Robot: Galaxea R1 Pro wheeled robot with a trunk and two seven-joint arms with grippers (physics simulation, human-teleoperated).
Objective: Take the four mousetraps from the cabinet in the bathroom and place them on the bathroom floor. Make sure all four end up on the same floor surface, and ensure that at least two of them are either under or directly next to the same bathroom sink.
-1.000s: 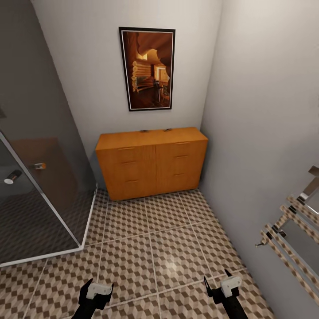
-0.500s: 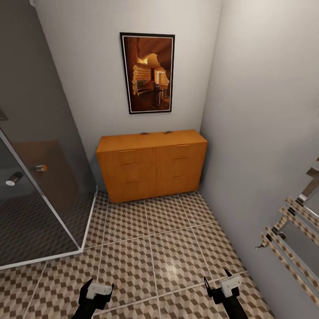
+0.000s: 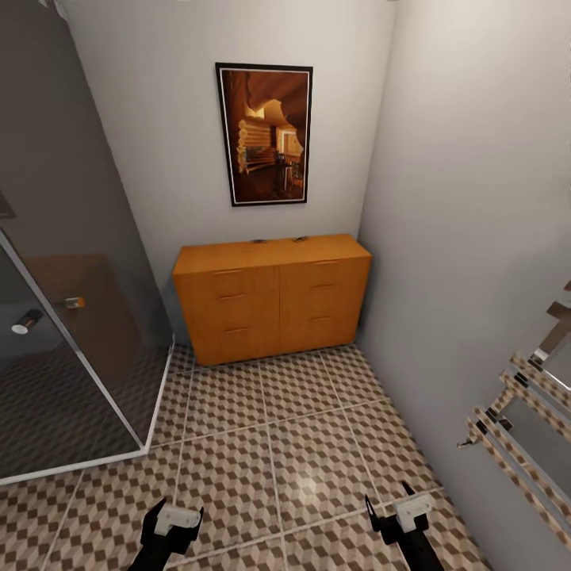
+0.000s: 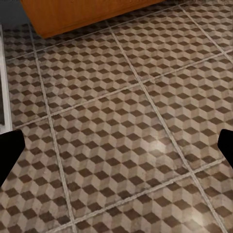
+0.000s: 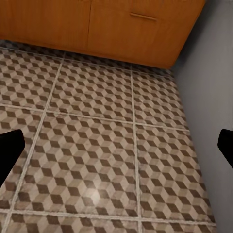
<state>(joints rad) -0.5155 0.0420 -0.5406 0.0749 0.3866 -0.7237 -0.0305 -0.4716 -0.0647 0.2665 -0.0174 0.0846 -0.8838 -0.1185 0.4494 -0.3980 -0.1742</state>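
Observation:
The orange-brown cabinet stands against the far wall, all its drawers shut. On its top by the wall lie two tiny dark items, one near the middle and one to its right; they look like mousetraps but are too small to be sure. The cube-patterned bathroom floor stretches from the cabinet to me. My left gripper and right gripper hang low over the tiles, both open and empty, well short of the cabinet. The cabinet's base and a drawer front appear in the wrist views. The bathroom sink is out of view.
A glass shower enclosure with a white sill takes up the left side. A grey wall runs along the right, with a chrome rail rack jutting out low down. A framed picture hangs above the cabinet.
The whole head view has slid down a little, so the camera moved. Both grippers keep their place in the picture and stay open.

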